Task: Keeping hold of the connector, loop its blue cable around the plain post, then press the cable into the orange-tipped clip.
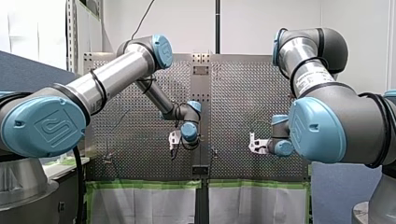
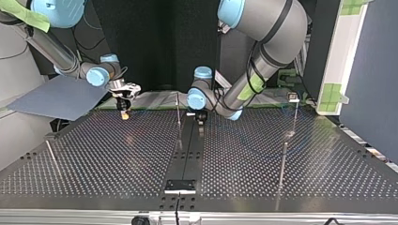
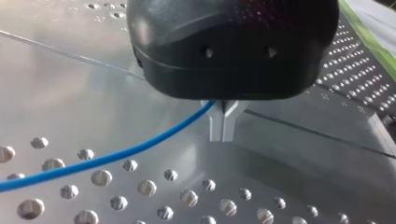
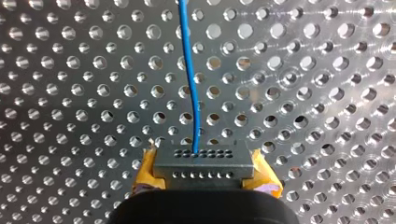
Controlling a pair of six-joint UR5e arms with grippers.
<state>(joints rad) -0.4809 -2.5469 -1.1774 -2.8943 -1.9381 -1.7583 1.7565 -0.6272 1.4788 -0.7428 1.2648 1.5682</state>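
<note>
My right gripper (image 4: 205,169) pinches the grey connector (image 4: 204,163) between its yellow pads and points squarely at the perforated table (image 4: 327,93). That pinch needs to be firm and the cable lightly taut through the sweep. The blue cable (image 4: 189,70) runs ahead from the connector to my left gripper (image 3: 223,126). Its metal fingers are pressed together on the cable, low to the table, just past a thin post (image 2: 178,112) beyond the connector.

FREE: bare surface (image 2: 108,154) across the top view's left-middle | BLOCKED: centre post (image 2: 179,112) just beside my left end effector (image 2: 201,120); near-right post (image 2: 283,161) and far-right post (image 2: 294,115); leaning rod (image 2: 51,154) at far left | LINE: blue cable (image 3: 107,158) strung low over the holes
</note>
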